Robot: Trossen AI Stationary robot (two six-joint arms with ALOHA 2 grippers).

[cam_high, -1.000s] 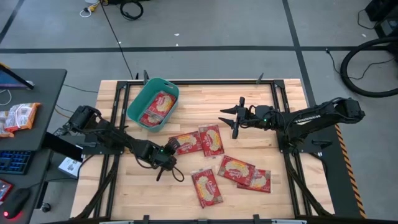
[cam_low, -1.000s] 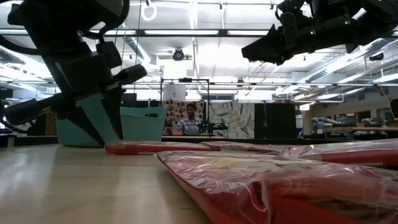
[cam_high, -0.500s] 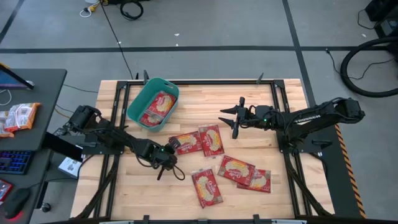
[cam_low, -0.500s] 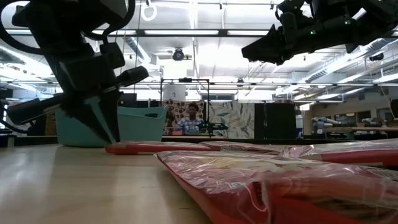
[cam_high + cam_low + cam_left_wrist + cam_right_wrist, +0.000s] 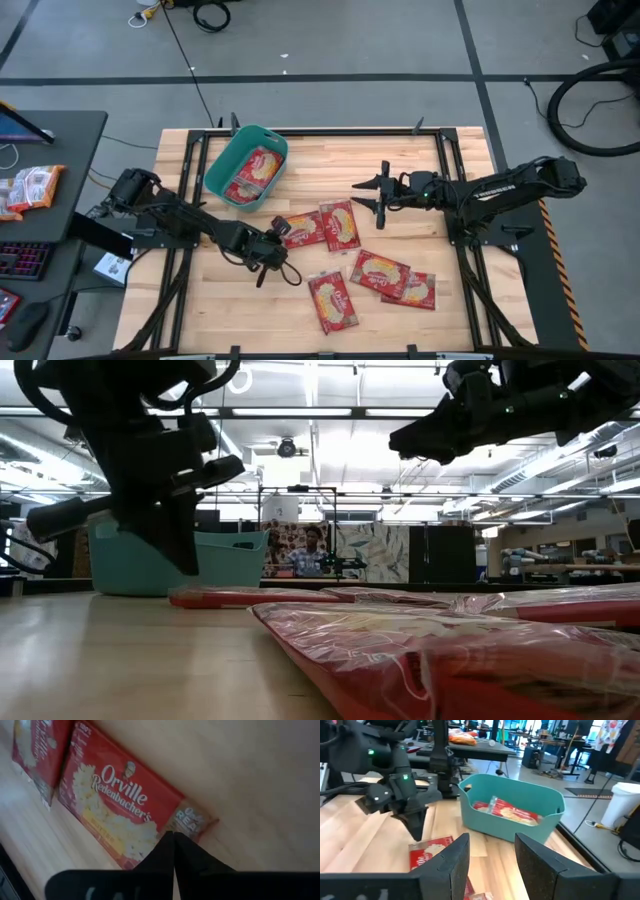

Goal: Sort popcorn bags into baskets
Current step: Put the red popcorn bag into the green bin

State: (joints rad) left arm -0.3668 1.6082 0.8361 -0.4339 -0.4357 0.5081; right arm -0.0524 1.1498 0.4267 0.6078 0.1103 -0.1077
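Wooden planks of the bench (image 5: 330, 150) carry everything, and the teal basket (image 5: 246, 166) at its far left corner serves as the landmark. Farthest from the basket, along the near edge, lie one popcorn bag (image 5: 333, 301) by itself and two overlapping bags (image 5: 393, 278) off to its right. Closer in, two more bags (image 5: 323, 227) lie side by side near the middle of the bench. At the basket-side corner of that pair sits the left claw (image 5: 280, 229), its fingers (image 5: 172, 851) pressed fully together with their tips at the edge of the nearest bag (image 5: 120, 812); whether they actually pinch the wrapper cannot be told. The right claw (image 5: 372, 193) hovers above the bench to the right of the basket, level with it, fingers (image 5: 454, 851) spread apart and holding nothing, pointed toward the basket. Inside the basket lies at least one bag (image 5: 251, 172), resting against the tub's floor and wall. Beyond the bench, in the room behind, a person (image 5: 311, 553) sits at a desk.
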